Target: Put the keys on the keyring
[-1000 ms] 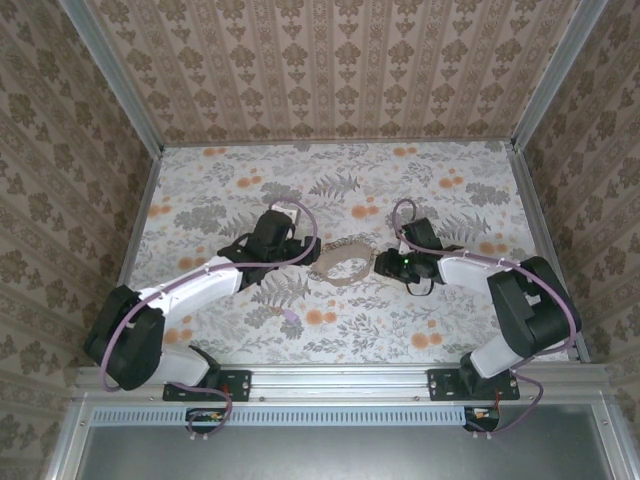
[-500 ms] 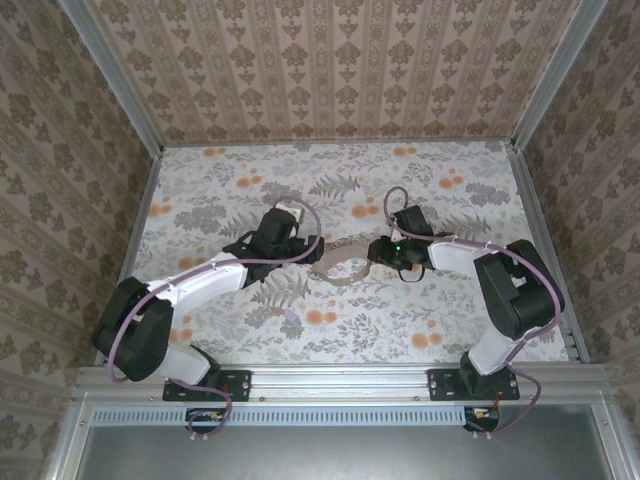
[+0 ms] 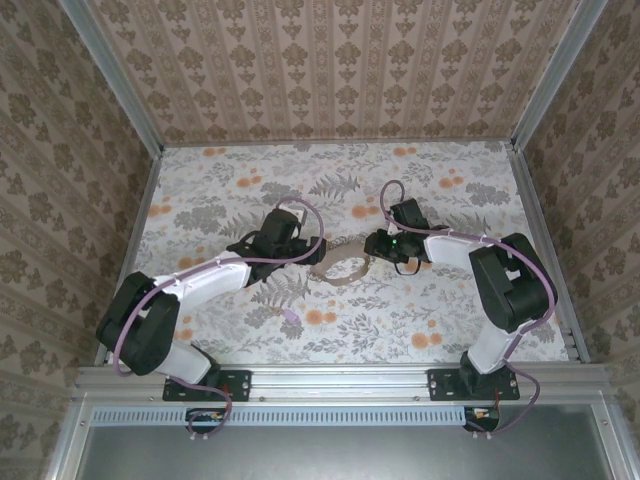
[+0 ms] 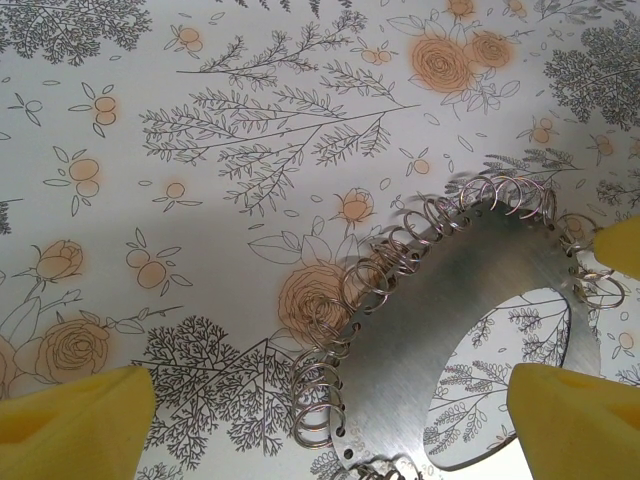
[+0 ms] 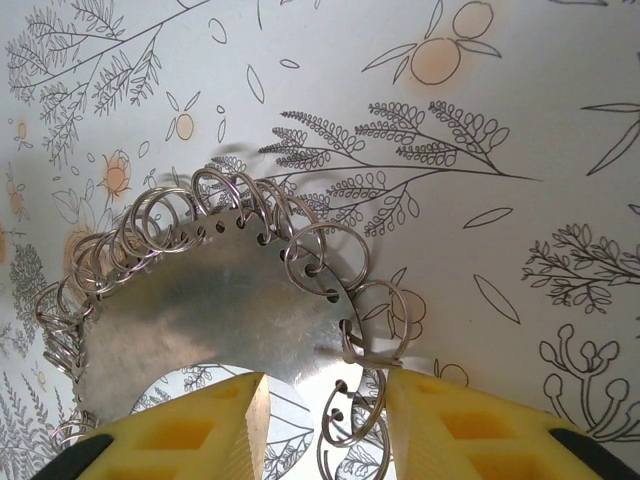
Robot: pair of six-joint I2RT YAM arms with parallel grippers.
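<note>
A flat silvery metal plate shaped like a ring rests on the floral-printed surface between the two arms; small silvery wire split rings are threaded through holes along its outer rim. The left gripper hovers over one arc, jaws released wide, yellow foam pads well apart; the right gripper has its jaws drawn partway in around one split ring at the rim; I cannot tell whether they pinch it.
</note>
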